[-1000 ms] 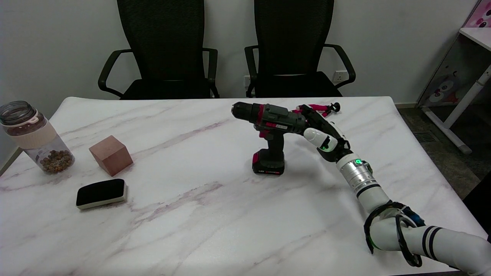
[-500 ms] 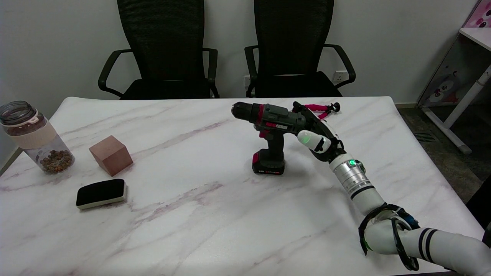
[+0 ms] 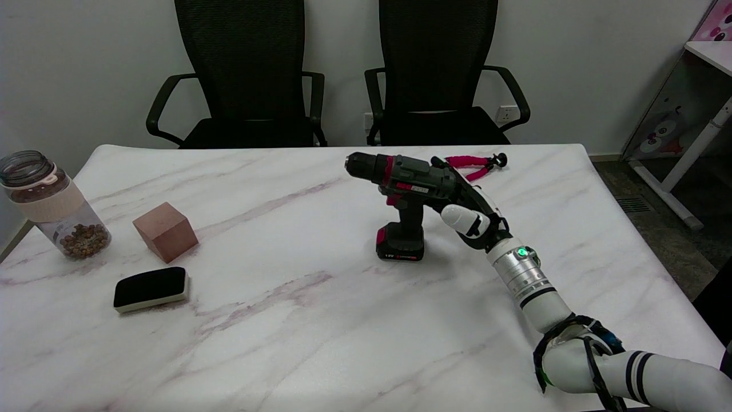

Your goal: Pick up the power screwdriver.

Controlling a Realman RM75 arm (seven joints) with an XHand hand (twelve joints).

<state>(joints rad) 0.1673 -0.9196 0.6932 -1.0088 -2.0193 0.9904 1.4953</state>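
1. Right hand (image 3: 470, 213): reaches in from the lower right and lies against the rear end of the power screwdriver (image 3: 404, 194). Its fingers run forward along the far side of the motor housing. They are open, not closed on the housing.

2. Power screwdriver: stands upright on its battery pack on the marble table (image 3: 286, 320), directly ahead of the hand. The chuck points away from the hand, toward the left of the picture. The handle drops below and ahead of the fingertips. The battery base sits lower still, on the tabletop.

3. Handling, judged: a rigid tool of hard plastic, probably heavy for its size, with weight at both the battery foot and the motor head. A hold on the rear housing alone is likely to let it pivot nose-down.

4. Where to grasp, judged: the handle between housing and battery, which looks rubbery and should resist slipping. A wrap there keeps both masses in balance.

5. Pink flexible tripod (image 3: 474, 165): lies just beyond the hand, apart from the tool.
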